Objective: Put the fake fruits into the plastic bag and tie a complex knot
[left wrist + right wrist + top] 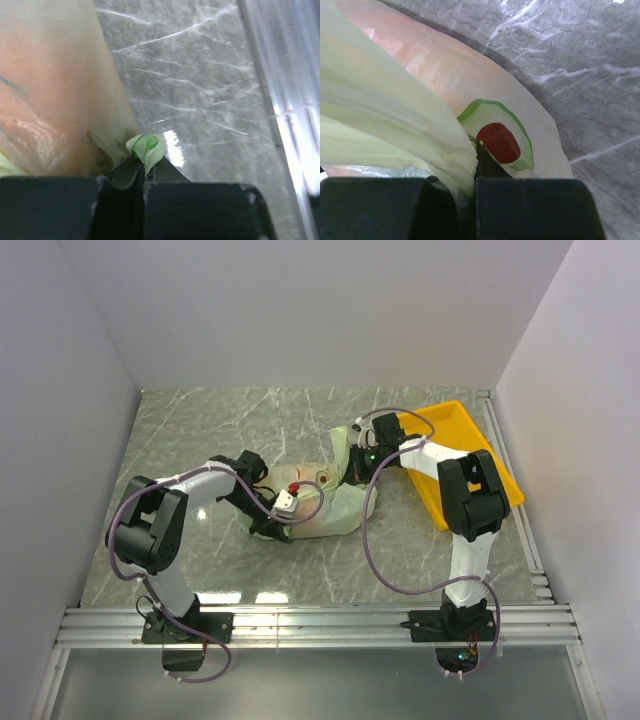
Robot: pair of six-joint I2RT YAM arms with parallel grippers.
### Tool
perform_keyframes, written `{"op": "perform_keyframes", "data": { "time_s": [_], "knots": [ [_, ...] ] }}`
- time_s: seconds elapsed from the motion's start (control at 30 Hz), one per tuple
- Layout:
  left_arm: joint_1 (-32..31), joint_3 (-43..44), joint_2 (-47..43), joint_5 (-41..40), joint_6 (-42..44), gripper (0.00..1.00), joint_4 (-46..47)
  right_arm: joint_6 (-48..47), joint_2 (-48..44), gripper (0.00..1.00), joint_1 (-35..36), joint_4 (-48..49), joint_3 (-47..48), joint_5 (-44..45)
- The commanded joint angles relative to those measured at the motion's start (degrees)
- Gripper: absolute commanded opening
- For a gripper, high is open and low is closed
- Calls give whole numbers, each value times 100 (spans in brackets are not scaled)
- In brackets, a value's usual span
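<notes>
Now the bag (340, 512) lies between left gripper (144, 172) and right gripper (475, 167), each clamped on an opposite end.

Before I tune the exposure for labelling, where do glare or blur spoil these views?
Top external: sharp, two bright reflections on the table. Left wrist: glare patch beside the pinched plastic bag tip, bag body blurred. Right wrist: nearest bag folds soft.

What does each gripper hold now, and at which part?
Both hold the plastic bag. The left gripper pinches a small twisted tip of it; the right gripper clamps a bunched fold of its film.
</notes>
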Motion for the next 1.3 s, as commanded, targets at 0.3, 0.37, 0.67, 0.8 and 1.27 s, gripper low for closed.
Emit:
{"op": "perform_keyframes", "data": {
  "time_s": [0.3,0.37,0.67,0.8,1.27],
  "knots": [
    [28,1721,-254,1081,-563,0,-1875,-713,-2083,59,-533,271,-178,-223],
    [37,1922,-211,1205,-756,0,-1909,-739,-2706,66,-604,728,-477,-258],
    [353,3083,-254,2118,-2774,1,-1099,-714,-3404,68,54,2388,-1083,-865],
    [538,2365,-833,1778,-5646,1,1804,24,-2939,68,318,3733,-1296,-830],
    [872,826,-2003,-790,-10054,0,4840,772,-1849,70,1223,5502,-1647,-785]
  ]
}}
